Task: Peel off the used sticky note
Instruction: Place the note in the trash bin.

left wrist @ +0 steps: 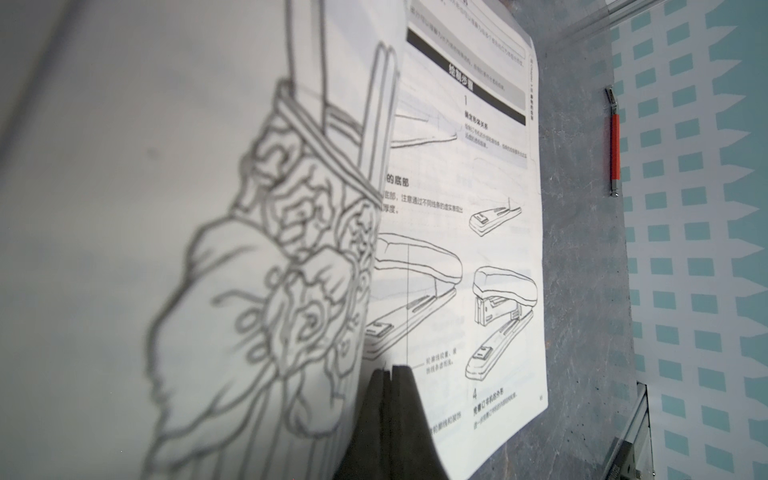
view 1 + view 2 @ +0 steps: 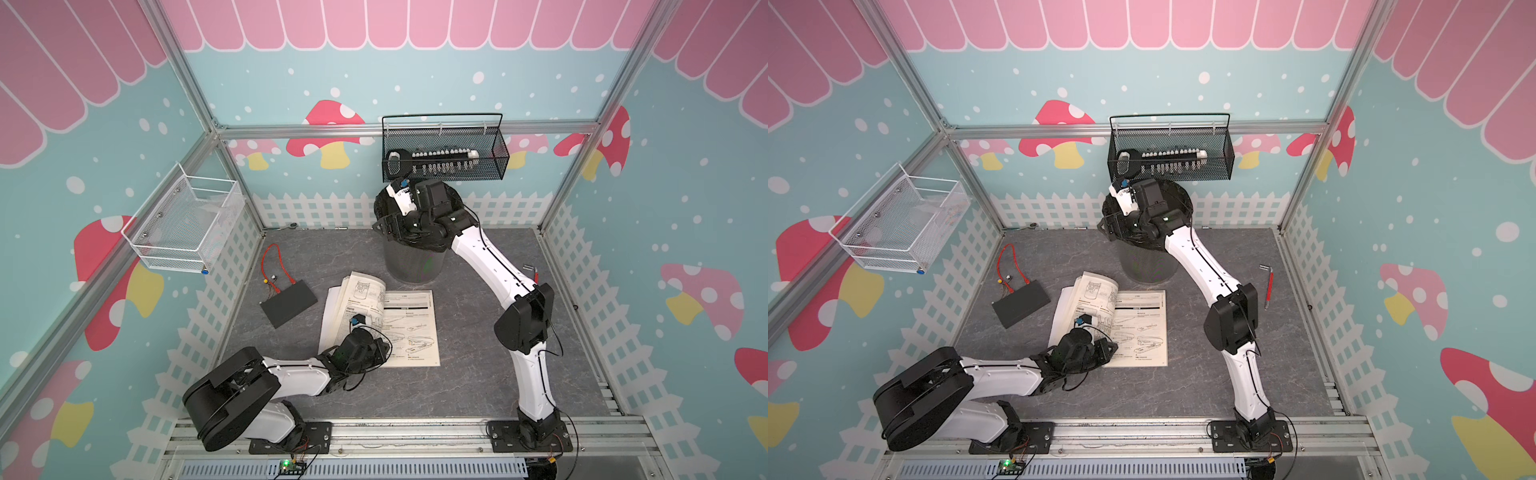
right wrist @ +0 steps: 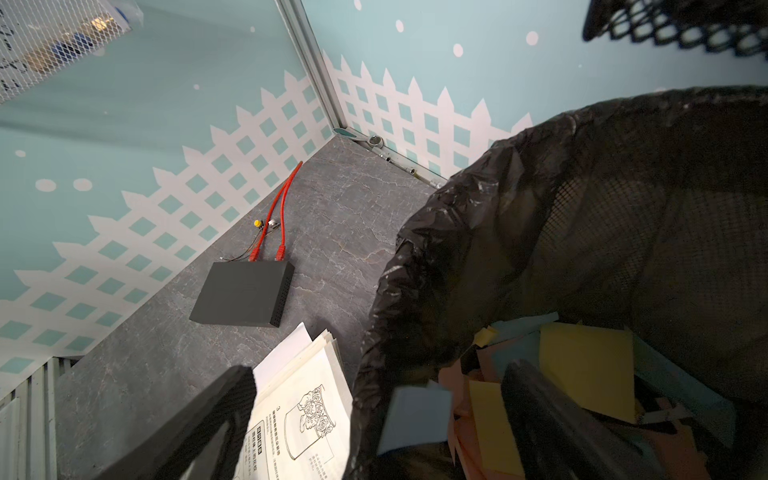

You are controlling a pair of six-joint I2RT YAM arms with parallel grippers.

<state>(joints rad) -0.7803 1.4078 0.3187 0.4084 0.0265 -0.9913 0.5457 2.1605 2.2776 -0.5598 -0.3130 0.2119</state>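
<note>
Left wrist view crops the left tool [image 1: 390, 372], closed; right tool [image 3: 376, 370] gapes empty over bin [image 3: 457, 199].

Sticky note [image 3: 415, 417], used: a single pale blue square sheet with a plain face showing, slightly tilted and blurred in the right wrist view. It sits within the mouth of the bin [image 3: 449, 249], a mesh bin with a black liner, just beside the liner's rim. Below and beside it is a heap of discarded notes [image 3: 590, 365] in yellow, pink and blue. Cannot tell whether it rests on that heap or hangs free above it.
</note>
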